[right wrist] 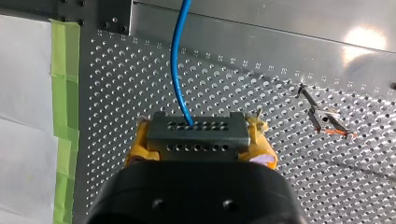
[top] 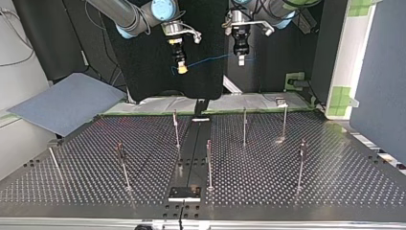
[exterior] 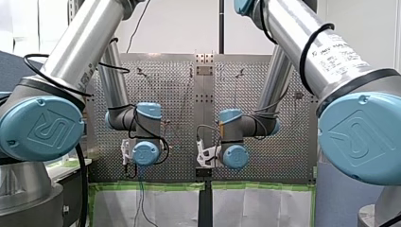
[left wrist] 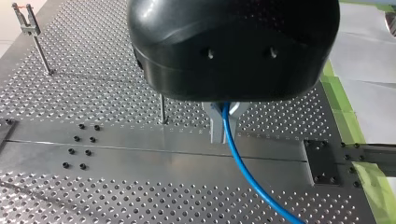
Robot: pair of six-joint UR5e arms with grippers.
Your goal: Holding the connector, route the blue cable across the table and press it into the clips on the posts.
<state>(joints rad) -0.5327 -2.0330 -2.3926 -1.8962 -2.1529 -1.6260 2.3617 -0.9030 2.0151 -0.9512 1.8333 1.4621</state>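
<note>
In the front view both arms reach out over the perforated table (exterior: 175, 99), their wrists low on either side of its middle strip; the fingers do not show there. In the top view the right gripper (top: 182, 70), at the view's left, and the left gripper (top: 242, 61), at its right, hang well above and beyond the table's far edge. The blue cable (top: 215, 59) is strung between them with a slight sag, clear of every one of the posts (top: 176, 127) standing on the table. In the left wrist view the metal fingers are pinched together on the cable, which runs out from between them and away over the table. In the right wrist view the yellow pads (right wrist: 262, 151) are clamped on the dark connector (right wrist: 196, 135), the cable leaves its face ahead of the gripper, and one of the clips (right wrist: 327, 120) lies off to the side.
</note>
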